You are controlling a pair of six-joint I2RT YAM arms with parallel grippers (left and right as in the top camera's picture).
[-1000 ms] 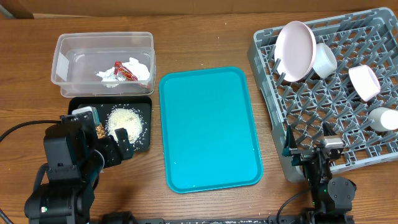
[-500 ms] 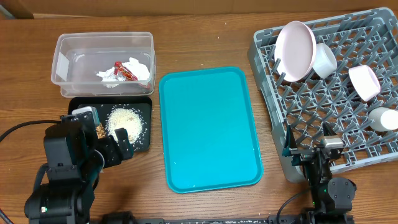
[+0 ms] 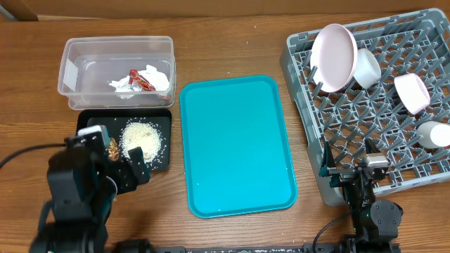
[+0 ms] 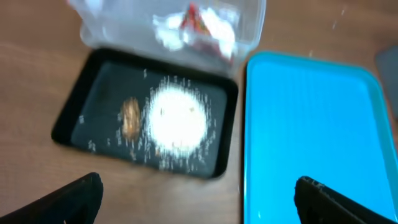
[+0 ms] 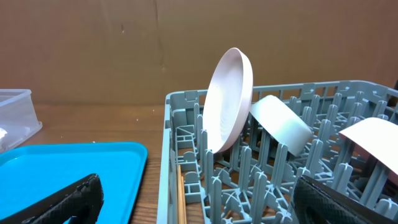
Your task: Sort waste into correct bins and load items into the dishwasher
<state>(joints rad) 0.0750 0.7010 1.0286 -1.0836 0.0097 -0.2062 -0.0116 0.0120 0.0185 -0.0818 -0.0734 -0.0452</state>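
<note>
Left claw (image 4: 198, 183) gapes empty at the near edge of the left black tray (image 4: 93, 127) holding rice (image 4: 177, 118) and scrap (image 4: 129, 117); right claw (image 5: 196, 185), also open, sits by the rack (image 5: 169, 143). Sorting looks done; I'd lift straight up.

A: How many white dishes?
B: Four: one plate (image 3: 332, 56), two bowls (image 3: 365, 67) (image 3: 412, 93), one cup (image 3: 434, 133). Plus one grey dish rack (image 3: 302, 119).
A: And the other containers?
B: Three: one clear tub (image 3: 70, 63), one black tray (image 3: 163, 119), one teal tray (image 3: 235, 144).
A: Waste?
B: Four kinds, one of each: crumpled napkin (image 3: 156, 76), red wrapper (image 3: 140, 79), heap of grains (image 3: 140, 137), brown scrap (image 3: 112, 146).
</note>
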